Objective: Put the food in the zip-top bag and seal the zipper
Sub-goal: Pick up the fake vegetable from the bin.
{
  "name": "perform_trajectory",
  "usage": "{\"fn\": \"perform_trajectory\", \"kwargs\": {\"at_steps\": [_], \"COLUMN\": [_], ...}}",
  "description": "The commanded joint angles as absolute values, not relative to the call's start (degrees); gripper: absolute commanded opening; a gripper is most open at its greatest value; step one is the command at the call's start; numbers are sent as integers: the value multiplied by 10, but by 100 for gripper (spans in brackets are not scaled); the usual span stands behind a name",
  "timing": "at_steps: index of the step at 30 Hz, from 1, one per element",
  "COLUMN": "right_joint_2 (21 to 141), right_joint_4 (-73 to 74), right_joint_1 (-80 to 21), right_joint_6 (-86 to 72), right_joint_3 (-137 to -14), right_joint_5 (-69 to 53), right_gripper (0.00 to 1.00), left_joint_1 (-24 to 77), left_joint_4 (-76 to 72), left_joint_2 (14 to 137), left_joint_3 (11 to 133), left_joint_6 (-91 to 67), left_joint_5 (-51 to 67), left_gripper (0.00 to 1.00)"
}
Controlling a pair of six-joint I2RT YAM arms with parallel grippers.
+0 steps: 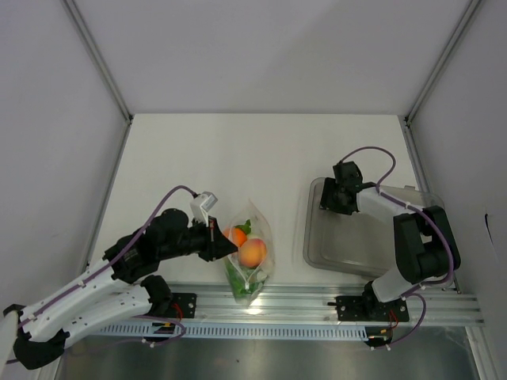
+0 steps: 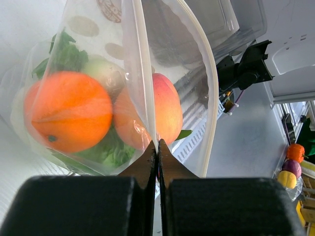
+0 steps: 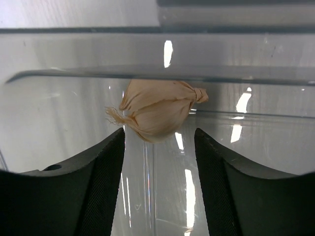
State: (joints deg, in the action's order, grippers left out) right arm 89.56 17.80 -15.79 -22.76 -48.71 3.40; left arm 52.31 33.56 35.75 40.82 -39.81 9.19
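The zip-top bag (image 1: 252,253) lies at the table's near edge with food in it: an orange (image 2: 69,110), a reddish-orange fruit (image 2: 165,110), green lettuce (image 2: 66,56) and a pale round piece (image 2: 106,73). My left gripper (image 2: 157,142) is shut on a fold of the bag's clear film, at the bag's left side (image 1: 224,247). I can make out the zipper. My right gripper (image 1: 337,198) hangs inside the clear tray (image 1: 317,245). It stands open (image 3: 158,131), with a pale garlic-shaped piece (image 3: 157,110) just past its fingertips, gaps on both sides.
An aluminium rail (image 1: 317,305) runs along the near edge, under the bag's lower end. White walls close in the table on the left, right and far sides. Spare toy fruit (image 2: 293,160) lies off the table.
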Motion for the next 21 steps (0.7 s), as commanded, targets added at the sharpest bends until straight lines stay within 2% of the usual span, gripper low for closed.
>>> {"fn": "perform_trajectory", "kwargs": {"at_steps": [1, 12, 21], "right_joint_2": [902, 923, 913], "right_joint_4": [138, 105, 84], "right_joint_1": [-157, -158, -161], "right_joint_6": [-207, -193, -201], "right_joint_3": [-511, -504, -484], "right_joint_5": [42, 69, 87], "right_gripper": [59, 51, 31], "left_joint_1": [521, 521, 521], "left_joint_4": [320, 314, 315], "left_joint_2": [362, 371, 371], "left_joint_3": [410, 412, 410], "left_joint_6": [-386, -388, -389], "left_joint_5": [91, 92, 91], "left_gripper": [1, 1, 1]}}
